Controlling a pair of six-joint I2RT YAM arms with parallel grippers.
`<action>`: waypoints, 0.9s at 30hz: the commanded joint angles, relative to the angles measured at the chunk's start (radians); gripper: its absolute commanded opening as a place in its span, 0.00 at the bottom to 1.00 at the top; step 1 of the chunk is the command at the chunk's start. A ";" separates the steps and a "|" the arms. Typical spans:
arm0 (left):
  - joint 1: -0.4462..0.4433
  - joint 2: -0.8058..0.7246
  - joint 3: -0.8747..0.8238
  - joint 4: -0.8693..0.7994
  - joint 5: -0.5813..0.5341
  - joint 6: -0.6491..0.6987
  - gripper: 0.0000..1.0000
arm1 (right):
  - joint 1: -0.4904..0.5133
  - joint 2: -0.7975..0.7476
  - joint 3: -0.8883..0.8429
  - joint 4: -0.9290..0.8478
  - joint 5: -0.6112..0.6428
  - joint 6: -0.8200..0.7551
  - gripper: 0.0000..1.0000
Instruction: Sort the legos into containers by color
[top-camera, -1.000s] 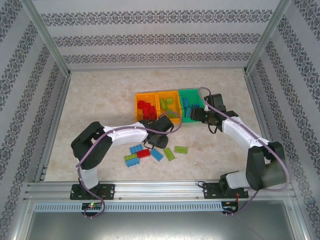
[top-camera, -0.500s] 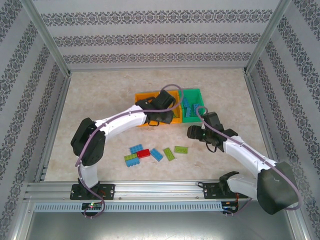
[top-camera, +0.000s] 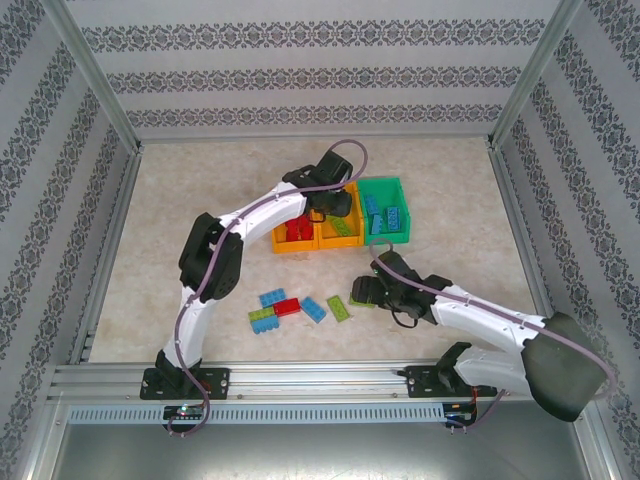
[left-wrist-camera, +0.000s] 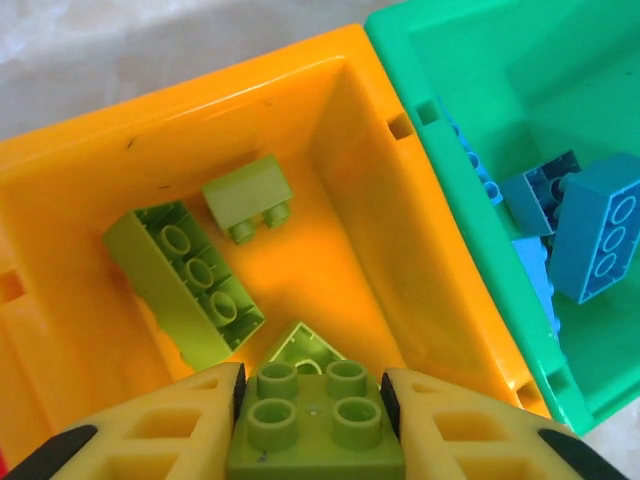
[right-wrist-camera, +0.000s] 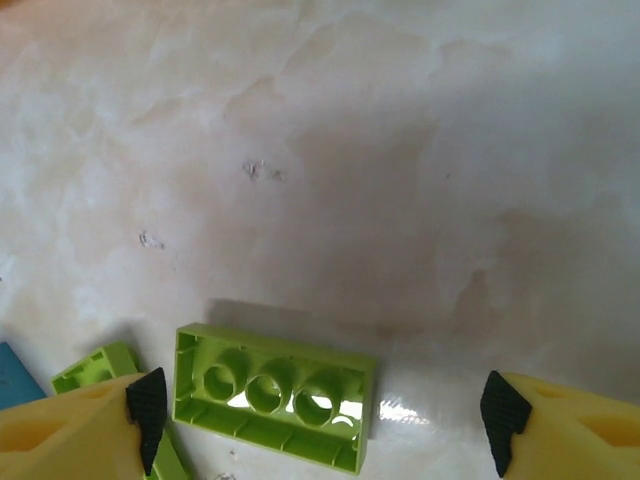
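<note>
Table (top-camera: 200, 190), pale and marbled, carried a row of plastic bins (top-camera: 300, 248), two orange, one green. Over the middle orange bin (left-wrist-camera: 320, 250) the left claw (left-wrist-camera: 310, 392) pinched a small square light-green brick (left-wrist-camera: 315, 432), ready to drop among its like. The right claw (right-wrist-camera: 322, 405) gaped wide astride a rectangular light-green brick (right-wrist-camera: 270, 395) lying studs-down on the table, likely next.

Overhead view faces down; left wrist view closely shares, seemingly, its middle orange bin (left-wrist-camera: 385, 235).
</note>
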 joint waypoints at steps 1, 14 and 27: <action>0.023 0.026 0.059 -0.038 0.015 0.004 0.39 | 0.043 0.057 0.024 -0.003 0.065 0.069 0.87; 0.021 0.003 0.019 -0.025 0.024 0.005 0.53 | 0.128 0.186 0.106 -0.003 0.095 0.113 0.92; 0.021 -0.082 -0.079 0.014 0.017 0.014 0.54 | 0.132 0.344 0.204 -0.130 0.117 0.094 0.83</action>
